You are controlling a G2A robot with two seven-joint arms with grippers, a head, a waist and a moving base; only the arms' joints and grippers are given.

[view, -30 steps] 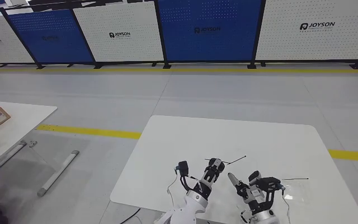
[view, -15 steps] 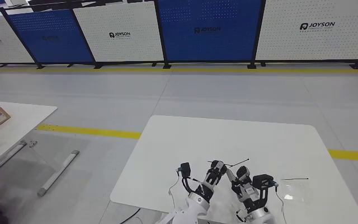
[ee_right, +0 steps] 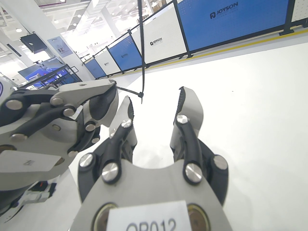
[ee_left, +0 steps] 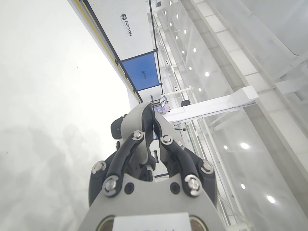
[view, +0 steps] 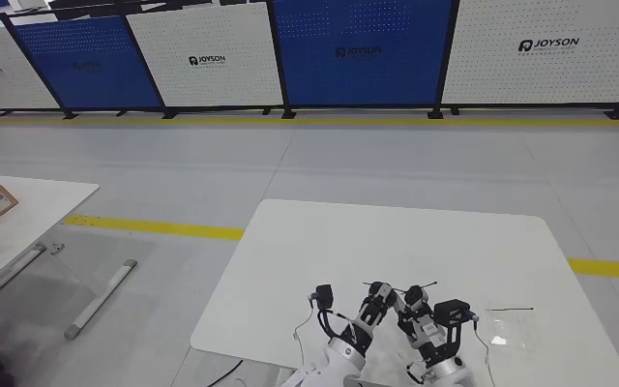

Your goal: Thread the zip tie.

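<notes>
Firstly, white table (view: pixel 406 232): rounded corners, carrying all the items below.

Left gripper (ee_left: pixel 153 116): at about 6 o'clock on the table in the top view. Its fingers are pressed together, pinching the black zip tie (ee_right: pixel 142 49) near its head.

Right gripper (ee_right: pixel 156 99): just beside the left gripper, at its 3 o'clock in the top view. Its fingers are half open and hold nothing.

Clear bag (view: pixel 505 334): lies flat at about 4 o'clock on the table, well apart from both grippers.

Zip tie, held: the head sticks out just past the left gripper's tips, near one finger of the right gripper and apart from it. The strap runs on from the head in a long thin line, clear of the table.

Second zip tie (view: pixel 510 310): black and straight, lying on the table at the clear bag's 12 o'clock edge.
</notes>
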